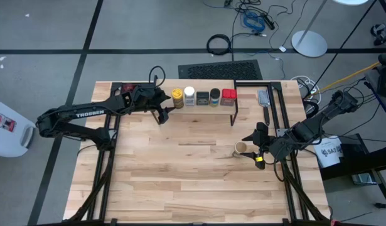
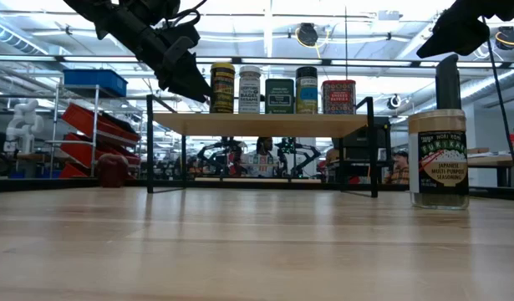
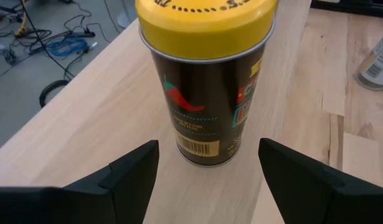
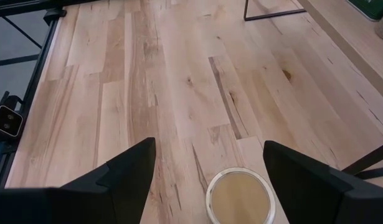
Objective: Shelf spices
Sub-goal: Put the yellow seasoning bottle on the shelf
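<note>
The shelf [image 1: 199,108] stands at the table's far middle on thin black legs. Five spices stand in a row on its plank: a yellow-topped tin [image 1: 177,96], a white-capped jar [image 1: 189,96], two dark ones [image 1: 202,97] [image 1: 215,97] and a red square tin [image 1: 228,96]. My left gripper [image 3: 208,146] is open at the shelf's left end, its fingers on either side of the yellow-topped tin [image 3: 207,74] and short of it. A tan-topped jar [image 1: 241,149] stands upright on the table. My right gripper [image 4: 208,146] is open just above and beside it, clear of the jar [image 4: 239,196].
A black wire frame [image 1: 271,94] with a grey tool [image 1: 263,97] beside it sits at the far right. A small dark-red round object [image 2: 112,170] lies far left of the shelf. Bare tabletop [image 1: 180,182] spreads across the near half.
</note>
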